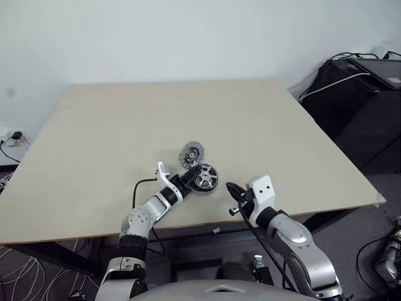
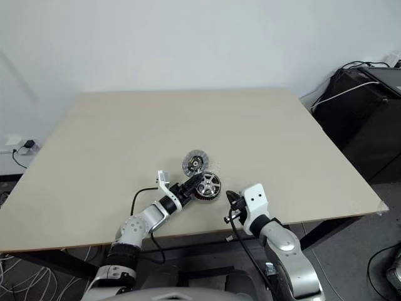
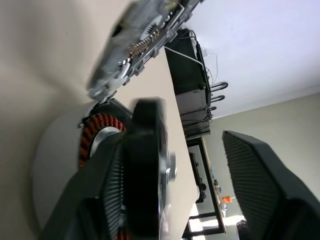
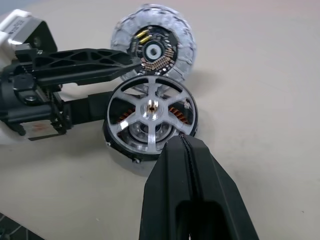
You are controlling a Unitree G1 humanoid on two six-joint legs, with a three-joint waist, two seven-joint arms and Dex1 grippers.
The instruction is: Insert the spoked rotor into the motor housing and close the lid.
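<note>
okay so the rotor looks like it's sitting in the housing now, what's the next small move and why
Probably draw the left gripper back clear of the spoked rotor. The rotor already sits over the motor housing, whose copper windings show between the spokes, and the fingers stand spread. The lid lies just beyond, inner face up, waiting to be picked.

My two head eyes look forward and down from well above the table (image 1: 94,138), which spans both frames, my arms rising from the lower edge. My left wrist camera sits very close, tilted along my fingers (image 3: 135,165) beside the motor housing (image 3: 97,132). My right wrist camera looks down from close by on the spoked rotor (image 4: 152,112) and lid (image 4: 152,47), which both head views show at centre.
</note>
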